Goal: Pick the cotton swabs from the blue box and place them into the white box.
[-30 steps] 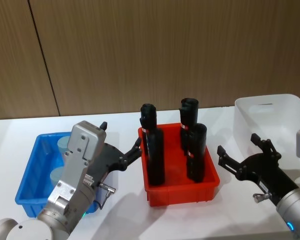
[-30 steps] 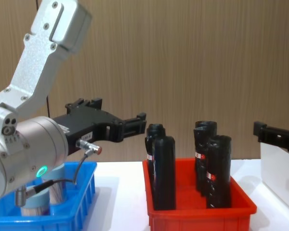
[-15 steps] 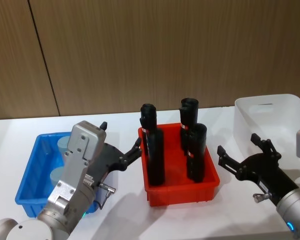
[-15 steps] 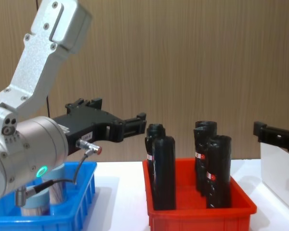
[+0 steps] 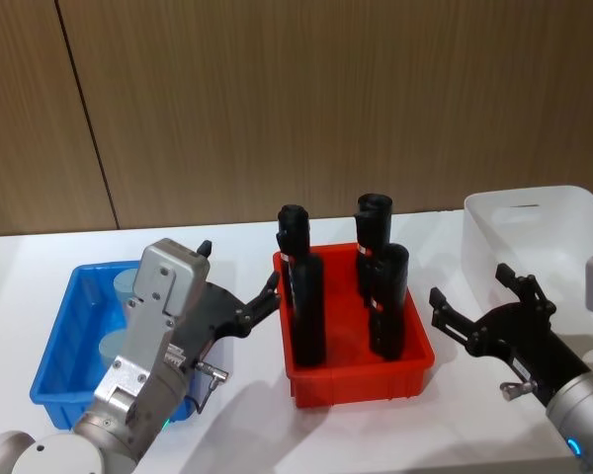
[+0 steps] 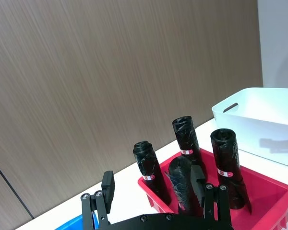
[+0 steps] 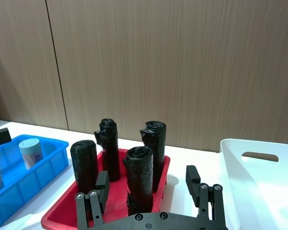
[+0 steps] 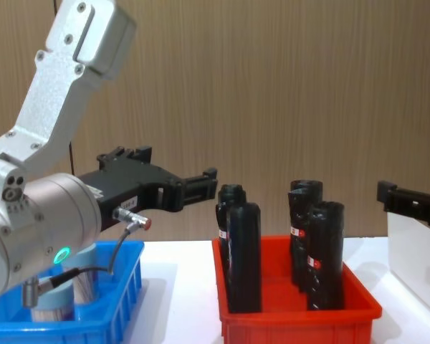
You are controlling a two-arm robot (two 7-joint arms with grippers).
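Where your cotton swabs (image 5: 127, 286) sit: two clear tubs with pale blue-grey lids stand upright inside the blue box (image 5: 59, 346), one toward its 12 o'clock end, the other nearer its middle.
Blue box: you find it on the white counter (image 5: 247, 425) at 9 o'clock of the red bin (image 5: 361, 383), near it but not touching; your left arm hides its 4 o'clock corner in the head view.
Your left pincer (image 5: 239, 267): released, fingers spread wide with nothing between them. It hangs above the gap between blue box and red bin, aimed toward 2 o'clock, level with the tops of the black bottles (image 5: 307, 308) in the chest view.
Red bin: mid-counter, holding four black bottles with red-white labels, all upright.
Your right pincer (image 5: 469, 284): released and empty, fingers spread. It hangs over the counter at 4 o'clock of the red bin, between that bin and the white box (image 5: 534, 232), pointing toward 10 o'clock.
White box: at 2 o'clock of the red bin, well apart from the blue box.
Counter: a wood-panel wall runs along its 12 o'clock side.
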